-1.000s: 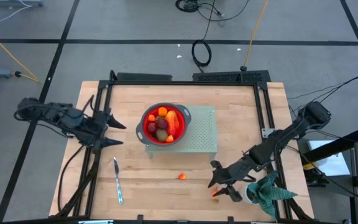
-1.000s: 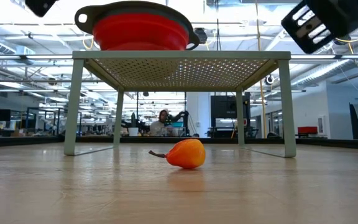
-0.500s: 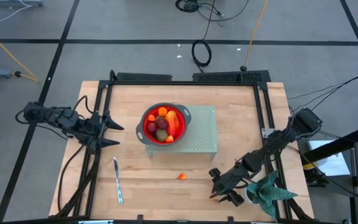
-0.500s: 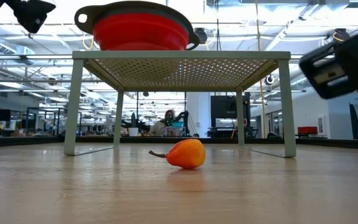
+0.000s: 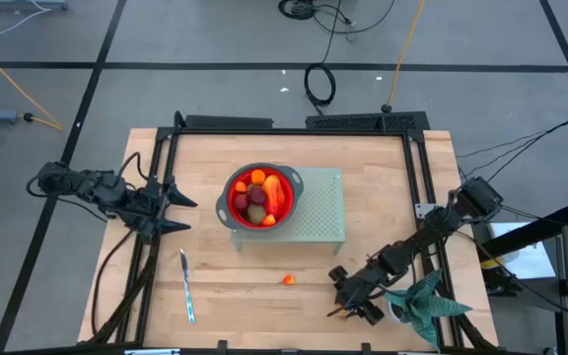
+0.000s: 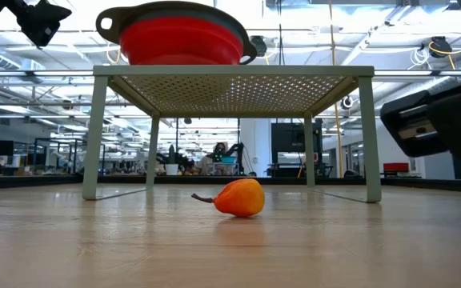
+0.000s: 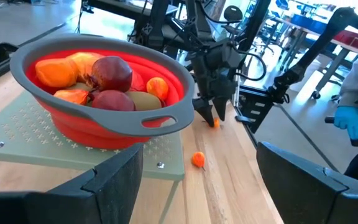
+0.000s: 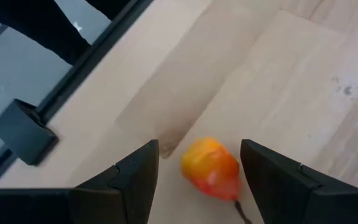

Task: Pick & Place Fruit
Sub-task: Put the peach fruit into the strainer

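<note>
A red bowl [image 5: 259,196] holding several fruit [image 7: 107,78] stands on a green perforated stand [image 5: 325,209] at the table's middle. One small orange fruit [image 5: 289,280] lies on the bare wood in front of the stand, also seen in the low view [image 6: 239,198]. A second small orange fruit [image 8: 211,167] lies near the front right. My right gripper [image 5: 336,294] is open low over it, a finger on either side and not touching. My left gripper [image 5: 182,211] hangs open above the table's left side.
A silver knife [image 5: 185,286] lies at the front left. A leafy plant in a white pot [image 5: 420,304] stands right beside my right arm at the front right corner. Black frame rails [image 5: 417,187] run along the table's sides. A person's gloved hand [image 7: 348,118] shows beyond the table.
My right gripper has come down toward the table at the front right, over the small orange fruit, and has rolled and tipped further downward. My left gripper has sunk a little and then kept still. Neither fruit on the table has moved.
</note>
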Available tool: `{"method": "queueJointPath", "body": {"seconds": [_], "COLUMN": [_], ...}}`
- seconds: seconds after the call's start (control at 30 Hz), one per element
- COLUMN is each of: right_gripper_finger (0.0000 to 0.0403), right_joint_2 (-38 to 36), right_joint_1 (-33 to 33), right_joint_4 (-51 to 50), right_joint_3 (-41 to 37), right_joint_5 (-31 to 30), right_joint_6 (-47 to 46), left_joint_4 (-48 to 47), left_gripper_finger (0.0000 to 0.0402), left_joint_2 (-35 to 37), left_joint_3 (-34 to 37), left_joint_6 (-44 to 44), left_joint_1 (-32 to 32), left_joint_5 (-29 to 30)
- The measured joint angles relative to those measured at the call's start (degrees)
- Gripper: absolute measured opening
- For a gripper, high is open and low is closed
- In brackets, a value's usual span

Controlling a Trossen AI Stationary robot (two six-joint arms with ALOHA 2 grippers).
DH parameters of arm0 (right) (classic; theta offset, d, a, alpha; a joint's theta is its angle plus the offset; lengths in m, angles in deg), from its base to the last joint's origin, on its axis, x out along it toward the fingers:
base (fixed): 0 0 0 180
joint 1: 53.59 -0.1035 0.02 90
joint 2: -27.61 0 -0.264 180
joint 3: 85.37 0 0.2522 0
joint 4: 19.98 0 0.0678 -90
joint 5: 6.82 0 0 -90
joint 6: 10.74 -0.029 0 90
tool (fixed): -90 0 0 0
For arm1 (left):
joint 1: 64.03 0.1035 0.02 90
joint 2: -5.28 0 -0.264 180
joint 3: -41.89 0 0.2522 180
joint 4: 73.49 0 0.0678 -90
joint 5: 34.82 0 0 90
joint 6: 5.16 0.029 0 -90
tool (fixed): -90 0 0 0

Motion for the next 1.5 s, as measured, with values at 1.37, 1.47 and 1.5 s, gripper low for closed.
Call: {"method": "queueJointPath", "body": {"seconds": [1.37, 1.47, 1.5], "right_gripper_finger": [0.0123, 0.0123, 0.0123], "right_joint_2": [-6.48, -8.79, -9.47], "right_joint_1": [6.81, 8.26, 8.62], "right_joint_4": [0.31, 2.77, 2.92], "right_joint_3": [-0.02, -0.02, -0.02], "right_joint_5": [0.13, 0.13, 0.13], "right_joint_6": [4.49, 4.49, 4.48], "left_joint_4": [-0.04, -0.04, -0.04], "left_gripper_finger": [0.0308, 0.0308, 0.0308], "left_joint_2": [-0.02, -0.02, -0.02], "left_joint_3": [0.0, 0.0, 0.0], "left_joint_6": [-1.11, -1.11, -1.11], "left_joint_1": [0.0, 0.0, 0.0], "left_joint_5": [-0.98, -0.98, -0.96]}}
